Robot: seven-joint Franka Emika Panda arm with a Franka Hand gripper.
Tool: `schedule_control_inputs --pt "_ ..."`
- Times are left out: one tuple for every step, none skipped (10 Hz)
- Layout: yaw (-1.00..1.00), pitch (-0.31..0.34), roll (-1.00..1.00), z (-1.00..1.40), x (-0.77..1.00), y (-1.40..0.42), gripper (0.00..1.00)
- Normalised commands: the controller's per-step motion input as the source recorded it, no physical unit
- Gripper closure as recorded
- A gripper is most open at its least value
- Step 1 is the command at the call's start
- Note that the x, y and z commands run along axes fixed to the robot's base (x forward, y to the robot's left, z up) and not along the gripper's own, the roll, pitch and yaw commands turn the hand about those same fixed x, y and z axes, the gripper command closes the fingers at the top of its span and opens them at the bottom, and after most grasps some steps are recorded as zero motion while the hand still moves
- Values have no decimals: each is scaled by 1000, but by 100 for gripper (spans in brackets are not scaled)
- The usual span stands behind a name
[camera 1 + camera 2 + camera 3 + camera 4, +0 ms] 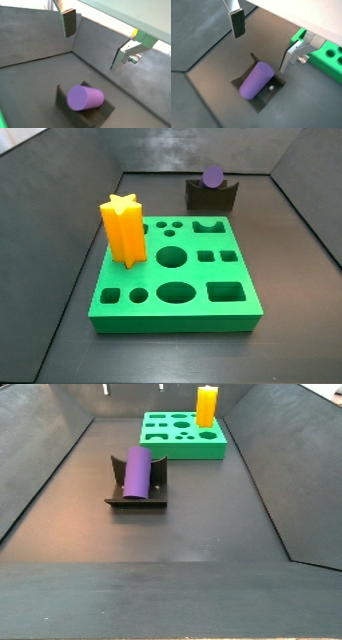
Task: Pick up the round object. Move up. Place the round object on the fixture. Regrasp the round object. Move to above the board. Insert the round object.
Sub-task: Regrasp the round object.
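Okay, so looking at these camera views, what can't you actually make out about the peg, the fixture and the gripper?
- Gripper: open above the round object; in both side views it is wholly cut off by the top edge.
- Fixture: its notch is covered by the round object lying in it in every view.
- Board: wrist views catch only a corner, cut off by the frame edge.
- Orange star post: hides the board hole it stands in.

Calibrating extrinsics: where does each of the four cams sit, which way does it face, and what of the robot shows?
Wrist view: looks down past the open gripper at the round object lying on the fixture.
Wrist view: same downward look; gripper, board at the edge.
Side view: raised at the board's end, fixture beyond; no robot visible.
Side view: opposite end, fixture nearer, no robot visible.
All four share the peg on the fixture.
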Motion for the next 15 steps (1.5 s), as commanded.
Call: schedule_control_inputs --pt "37 21 1000 -6 35 -26 0" --pt "42 39 1000 -13 53 -26 0" --pt "48 56 1000 -15 67 -28 0" --pt "63 86 1000 -12 80 -34 0" --pt "72 102 1000 -11 83 -35 0" --pt "103 134 944 -17 88 -37 0" --pt "114 131 746 -15 91 -38 0" --pt "134 119 485 -18 94 -40 0" --pt "142 109 374 -13 91 -33 0" --pt "158 76 236 -5 75 -26 0" --pt "213 60 170 -1000 29 75 0" --pt "210 35 148 -1000 32 74 0" --pt "186 -14 130 -1000 47 67 0" --pt "166 -48 109 -1000 55 61 0" --pt "137 -81 95 -1000 62 59 0"
